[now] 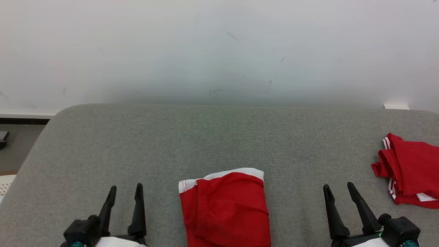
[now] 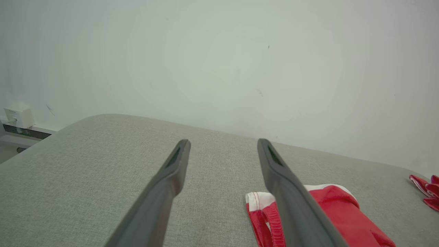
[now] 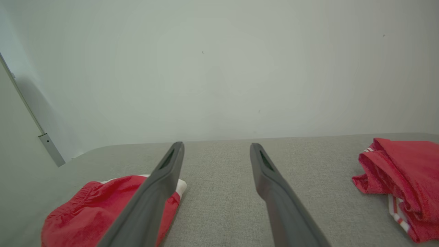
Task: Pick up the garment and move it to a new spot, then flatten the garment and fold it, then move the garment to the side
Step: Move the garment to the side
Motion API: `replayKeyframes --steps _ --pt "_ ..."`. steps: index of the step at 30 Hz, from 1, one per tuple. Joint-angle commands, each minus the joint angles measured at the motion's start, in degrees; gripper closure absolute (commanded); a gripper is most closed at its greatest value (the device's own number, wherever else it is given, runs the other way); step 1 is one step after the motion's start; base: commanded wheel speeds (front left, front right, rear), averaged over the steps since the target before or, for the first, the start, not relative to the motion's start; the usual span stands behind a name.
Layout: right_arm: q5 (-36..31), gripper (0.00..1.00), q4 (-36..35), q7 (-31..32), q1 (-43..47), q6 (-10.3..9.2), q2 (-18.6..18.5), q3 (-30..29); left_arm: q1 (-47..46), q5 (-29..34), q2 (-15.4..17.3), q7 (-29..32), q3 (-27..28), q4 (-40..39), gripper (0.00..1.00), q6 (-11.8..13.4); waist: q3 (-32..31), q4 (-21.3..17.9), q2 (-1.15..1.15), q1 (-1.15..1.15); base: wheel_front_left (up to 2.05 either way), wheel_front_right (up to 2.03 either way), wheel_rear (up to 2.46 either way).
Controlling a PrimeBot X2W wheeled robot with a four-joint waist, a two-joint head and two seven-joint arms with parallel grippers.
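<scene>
Fully spread and empty, left end effector (image 1: 126, 186) and right end effector (image 1: 337, 185) flank the garment (image 1: 224, 209).

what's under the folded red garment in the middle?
The grey padded surface shows all around the folded red garment, so presumably beneath it too. Its own lower layers and anything under it are covered.
</scene>
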Motion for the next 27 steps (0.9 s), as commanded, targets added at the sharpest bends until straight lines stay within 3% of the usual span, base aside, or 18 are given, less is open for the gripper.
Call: replayKeyframes --steps 1,6,15,27 --pt "0.3 0.00 1.0 -0.1 -1.6 0.01 -0.4 0.6 -0.1 -0.9 0.2 -0.1 -0.3 0.0 0.00 -0.1 0.1 0.4 0.00 0.00 0.00 0.00 0.00" --pt "2.4 0.00 8.6 1.6 -6.1 0.01 -1.3 5.2 -0.3 -1.4 0.2 -0.1 -1.2 0.1 0.00 -0.3 0.5 1.9 0.00 0.00 0.00 0.00 0.00" --pt "11.3 0.00 22.3 13.1 -17.0 0.01 0.2 12.4 -1.0 -2.3 0.2 -0.1 -2.6 0.8 0.00 -0.3 1.1 6.7 0.00 0.00 0.00 0.00 0.00" --pt "17.7 0.00 40.0 29.0 -23.7 0.00 1.2 13.1 -0.5 -2.8 0.2 -0.1 -3.1 1.2 0.00 -0.3 1.3 12.5 0.00 0.00 0.00 0.00 0.00"
